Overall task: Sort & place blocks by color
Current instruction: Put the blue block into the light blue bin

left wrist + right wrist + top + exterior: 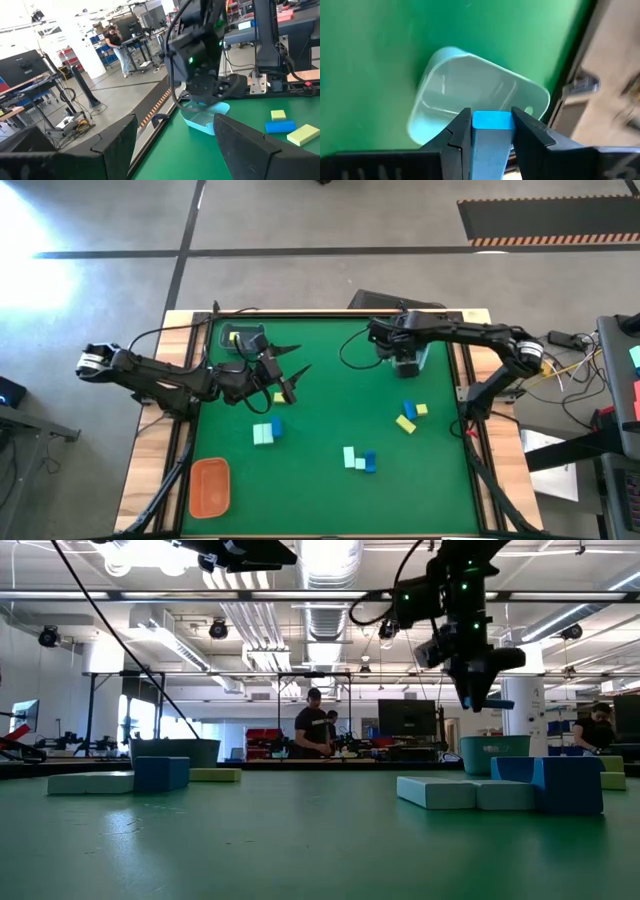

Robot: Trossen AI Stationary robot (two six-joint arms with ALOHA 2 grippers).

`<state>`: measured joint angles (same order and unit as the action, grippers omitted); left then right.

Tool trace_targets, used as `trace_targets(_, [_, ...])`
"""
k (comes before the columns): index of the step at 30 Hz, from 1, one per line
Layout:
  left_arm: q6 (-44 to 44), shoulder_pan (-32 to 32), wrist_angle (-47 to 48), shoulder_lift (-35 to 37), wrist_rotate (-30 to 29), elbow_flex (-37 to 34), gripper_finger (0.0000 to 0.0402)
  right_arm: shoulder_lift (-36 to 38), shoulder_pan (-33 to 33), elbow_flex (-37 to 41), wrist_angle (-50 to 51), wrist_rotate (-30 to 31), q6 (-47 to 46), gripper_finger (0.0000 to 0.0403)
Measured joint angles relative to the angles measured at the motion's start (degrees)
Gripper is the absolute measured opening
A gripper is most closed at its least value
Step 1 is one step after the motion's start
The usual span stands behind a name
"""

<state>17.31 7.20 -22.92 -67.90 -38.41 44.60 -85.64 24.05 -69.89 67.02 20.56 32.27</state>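
My right gripper (405,366) hangs over a pale grey-blue tray (470,90) at the table's far right, shut on a blue block (491,125). My left gripper (298,360) is at the far left, level and open, with nothing between its fingers (117,142). Loose blocks lie on the green mat: a yellow one (278,397), a mint and blue pair (265,431), a mint and blue group (358,459), and blue and yellow ones (410,416). A second grey-blue tray (226,346) at the far left holds something yellow. My right gripper pinches the blue block between its two fingers, which lie on two opposite sides of it (476,131). The fingers point steeply down from above. The block is lifted clear, over the tray's open top.
An orange tray (210,485) sits at the near left corner. Wooden strips (150,460) border the mat on both sides. Open mat lies in the middle between the block groups. People stand at benches in the room beyond the table.
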Motion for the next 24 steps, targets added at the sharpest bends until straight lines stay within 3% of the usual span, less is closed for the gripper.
trace_targets(6, [-0.19, 0.02, -0.01, -0.16, 0.0, 0.0, 0.0245, -2.22, 0.75, 0.95, -0.26, -0.08, 20.47, 0.0094])
trace_targets(12, [-0.38, 0.02, -0.02, -0.32, 0.0, 0.0, 0.0245, -4.23, 4.27, 2.28, -2.07, -4.67, 25.72, 0.0094])
trace_targets(24, [-0.4, 0.04, 0.02, -0.32, 0.0, 0.0, 0.0245, -4.49, 7.02, 7.44, -10.19, -5.07, 32.27, 0.0094])
